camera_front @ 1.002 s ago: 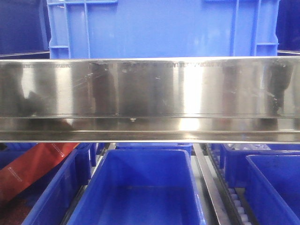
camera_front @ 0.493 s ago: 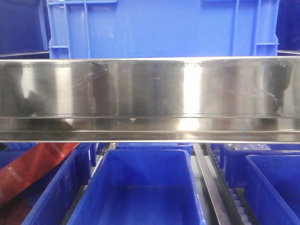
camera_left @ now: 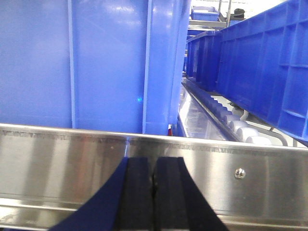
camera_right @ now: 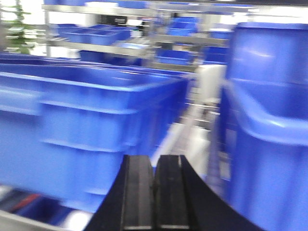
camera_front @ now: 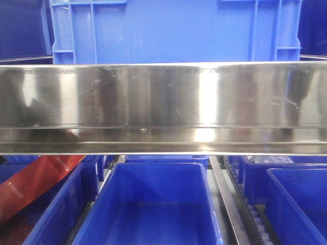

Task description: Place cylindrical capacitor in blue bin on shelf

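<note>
No cylindrical capacitor shows in any view. The shelf's shiny steel rail (camera_front: 163, 107) runs across the front view, with a big blue bin (camera_front: 173, 30) above it and an open blue bin (camera_front: 148, 204) below it. My left gripper (camera_left: 154, 166) is shut with nothing between its black pads, close in front of a steel shelf rail (camera_left: 72, 168) and a tall blue bin (camera_left: 96, 62). In the blurred right wrist view my right gripper (camera_right: 154, 166) is shut and empty, pointing at a gap between two blue bins, one on the left (camera_right: 86, 120) and one on the right (camera_right: 269, 130).
A red-orange packet (camera_front: 36, 181) lies in the lower-left bin. More blue bins (camera_front: 291, 199) stand at the lower right beside a steel upright with rollers (camera_front: 230, 204). Roller tracks (camera_left: 231, 120) run between bins in the left wrist view. Farther racks of bins (camera_right: 144, 33) fill the background.
The front view has shifted very slightly; the rail and bins hold their places. No gripper appears in it.
</note>
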You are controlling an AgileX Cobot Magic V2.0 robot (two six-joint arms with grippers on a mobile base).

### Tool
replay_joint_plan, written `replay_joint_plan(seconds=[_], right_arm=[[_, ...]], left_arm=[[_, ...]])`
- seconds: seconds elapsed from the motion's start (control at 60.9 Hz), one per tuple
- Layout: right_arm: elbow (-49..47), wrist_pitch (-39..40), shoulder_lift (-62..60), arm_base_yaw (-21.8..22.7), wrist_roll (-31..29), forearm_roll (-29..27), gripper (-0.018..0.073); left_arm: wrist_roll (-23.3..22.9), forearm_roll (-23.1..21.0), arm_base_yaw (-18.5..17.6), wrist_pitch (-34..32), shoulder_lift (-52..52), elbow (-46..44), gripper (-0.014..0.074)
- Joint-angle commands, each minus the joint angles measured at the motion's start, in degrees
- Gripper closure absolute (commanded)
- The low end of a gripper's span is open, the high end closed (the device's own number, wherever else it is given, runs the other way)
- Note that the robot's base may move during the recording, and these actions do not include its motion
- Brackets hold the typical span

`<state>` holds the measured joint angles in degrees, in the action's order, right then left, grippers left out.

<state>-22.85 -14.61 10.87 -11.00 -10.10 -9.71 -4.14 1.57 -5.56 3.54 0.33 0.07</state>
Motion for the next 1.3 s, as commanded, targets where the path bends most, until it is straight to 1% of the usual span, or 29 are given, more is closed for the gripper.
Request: replay_joint_plan(seconds=[0.0, 0.115, 0.181, 0.246, 0.427, 0.542, 0.591, 0.64, 1.281], right_arm=[[1.6, 1.8, -0.7, 4.4, 0.3, -0.1, 0.0721], [5.8, 2.6, -3.7, 9.6, 3.7, 0.0, 0.0721], [8.4, 3.3, -5.7, 11.4, 5.6, 0.5, 0.0721], [10.9, 3.9, -7.5, 12.3, 6.1, 0.7, 0.0721], [19.1, 7.3, -10.9, 12.3, 6.1, 1.1, 0.0721], [22.9, 9.2, -10.9, 12.3, 6.1, 2.9, 0.0721], [22.9, 10.1, -10.9, 12.3, 6.1, 3.6, 0.0721], [22.9, 8.6, -10.9, 12.3, 6.1, 3.6, 0.0721], [22.9, 9.1, -10.9, 12.3, 6.1, 3.5, 0.0721]], left_arm=[[0.1, -0.3, 0.1, -1.5, -0.3, -0.1, 0.0707], [0.1, -0.3, 0.1, -1.5, -0.3, -0.1, 0.0707], [0.1, -0.3, 0.1, -1.5, -0.3, -0.1, 0.0707], [0.1, -0.3, 0.1, -1.5, -0.3, -0.1, 0.0707], [0.1, -0.3, 0.1, -1.5, -0.3, -0.1, 0.0707], [0.1, -0.3, 0.1, -1.5, -0.3, -0.1, 0.0707], [0.1, -0.3, 0.1, -1.5, -0.3, -0.1, 0.0707], [0.1, -0.3, 0.1, -1.5, -0.3, -0.1, 0.0707], [0.1, -0.3, 0.1, -1.5, -0.3, -0.1, 0.0707]])
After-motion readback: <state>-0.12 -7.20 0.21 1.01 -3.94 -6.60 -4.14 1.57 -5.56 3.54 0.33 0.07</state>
